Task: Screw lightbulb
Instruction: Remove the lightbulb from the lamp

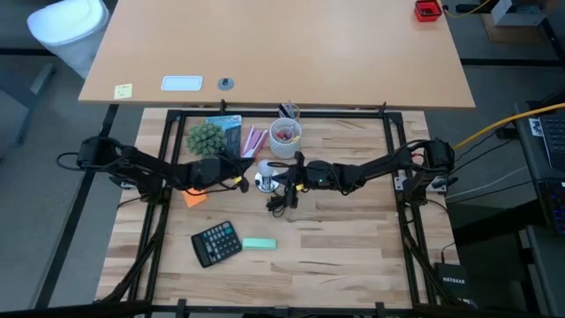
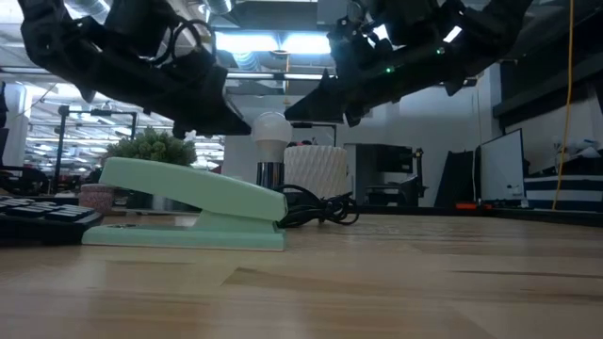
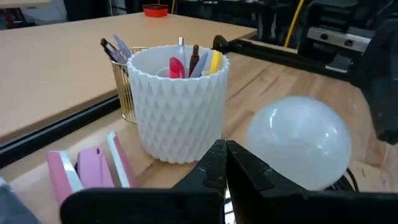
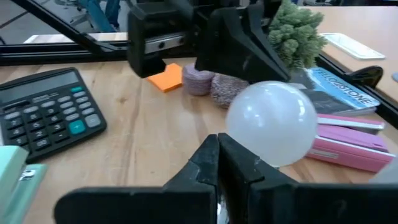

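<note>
From above, both arms reach in to the middle of the wooden table [image 1: 335, 256]. The left gripper [image 1: 244, 183] and the right gripper [image 1: 281, 183] face each other across the lightbulb [image 1: 265, 171], a small pale spot on a shiny round base [image 1: 264, 184] just below the white cup [image 1: 285, 139]. A black calculator [image 1: 216, 242] and a mint stapler [image 1: 259, 244] lie lower in the frame, a small green plant [image 1: 205, 137] at upper left.

The low view adds height: the lightbulb [image 2: 271, 132] stands upright at frame centre on a dark metal socket, behind the stapler [image 2: 193, 202], with both dark arms hanging just above it and a black cord [image 2: 320, 213] coiled beside it.

The left wrist view shows its gripper [image 3: 225, 163] clenched with nothing between the fingers, the lightbulb [image 3: 300, 142] just beyond at right: smooth, frosted white, round. Pens stand in the ribbed cup [image 3: 180, 99].

The right wrist view shows its gripper [image 4: 218, 163] likewise clenched and empty, the glossy lightbulb [image 4: 272, 123] just beyond, the calculator [image 4: 46, 112] at left, and a pink stapler [image 4: 348, 146] at right.
</note>
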### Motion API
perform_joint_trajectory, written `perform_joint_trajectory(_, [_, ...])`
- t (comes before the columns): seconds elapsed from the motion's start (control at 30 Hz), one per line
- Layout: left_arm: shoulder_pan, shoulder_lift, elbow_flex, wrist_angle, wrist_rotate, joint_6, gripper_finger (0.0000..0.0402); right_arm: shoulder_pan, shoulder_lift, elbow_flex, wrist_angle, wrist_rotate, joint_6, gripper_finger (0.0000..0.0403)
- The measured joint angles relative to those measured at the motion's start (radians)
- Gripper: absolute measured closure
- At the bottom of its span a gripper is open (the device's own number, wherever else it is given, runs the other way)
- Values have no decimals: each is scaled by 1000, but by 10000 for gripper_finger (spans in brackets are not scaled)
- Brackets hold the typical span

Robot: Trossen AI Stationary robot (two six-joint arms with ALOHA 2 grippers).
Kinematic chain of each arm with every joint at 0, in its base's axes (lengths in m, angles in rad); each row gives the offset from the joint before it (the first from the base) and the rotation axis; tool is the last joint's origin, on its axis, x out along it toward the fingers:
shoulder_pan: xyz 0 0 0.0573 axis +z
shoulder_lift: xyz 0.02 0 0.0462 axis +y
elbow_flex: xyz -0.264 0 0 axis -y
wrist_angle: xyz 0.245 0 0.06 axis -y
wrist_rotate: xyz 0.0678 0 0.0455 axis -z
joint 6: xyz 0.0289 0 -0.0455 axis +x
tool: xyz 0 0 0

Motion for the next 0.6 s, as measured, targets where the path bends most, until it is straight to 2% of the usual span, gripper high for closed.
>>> perform_joint_trajectory(0.13, [-3,29,0,53,5,7,400,-4,2,0,-1,3,0,392])
perform_joint_trajectory(0.37, [-4,40,0,59,84,-1,400,-31,3,0,-8,3,0,396])
perform_joint_trajectory(0.6, [-34,40,0,55,76,-1,400,-53,3,0,-11,-6,1,398])
